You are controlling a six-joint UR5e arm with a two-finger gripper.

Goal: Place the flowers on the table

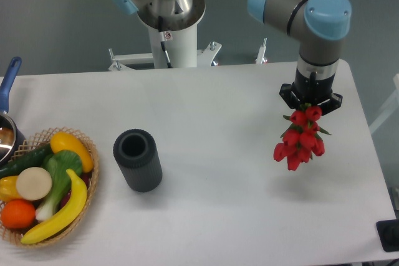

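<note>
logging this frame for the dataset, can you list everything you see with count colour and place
flowers: one bunch, red, hanging from the gripper above the table's right side
cylinder: one, dark grey, hollow, left of centre
basket: one, wicker, left edge, holding vegetables and fruit
banana: one, yellow, in the basket
pot: one, blue handle, far left, partly cut off
table: one, white
gripper: one, black, its fingers hidden by the flowers

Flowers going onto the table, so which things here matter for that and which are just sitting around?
Job: flowers, held off the surface by the gripper; table.
Lying about: black cylinder, basket of fruit and vegetables, pot.
</note>
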